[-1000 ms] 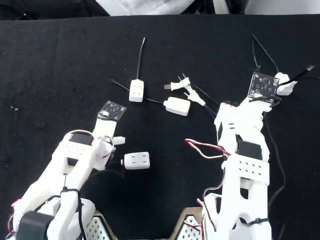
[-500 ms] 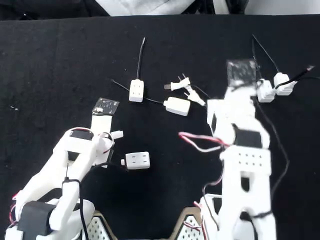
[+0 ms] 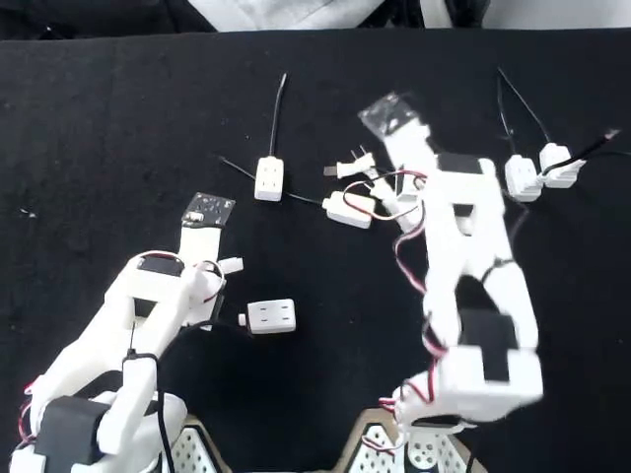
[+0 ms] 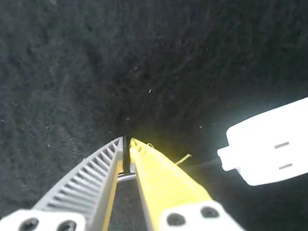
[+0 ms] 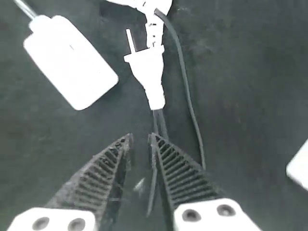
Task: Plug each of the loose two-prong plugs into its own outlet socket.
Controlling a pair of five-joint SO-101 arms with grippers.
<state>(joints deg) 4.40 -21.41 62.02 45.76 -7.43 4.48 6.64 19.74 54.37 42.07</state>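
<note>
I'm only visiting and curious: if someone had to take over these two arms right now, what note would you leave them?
Left gripper: shut on the near socket's cord.
Right gripper: open, with the cord of a loose plug lying between its fingers.
Things: a second plug also lies loose mid-table; the far socket and middle socket are free.
Done: at far right, a joined pair looks plugged together.
Left: probably grasp each loose plug and push it into a free socket.
</note>
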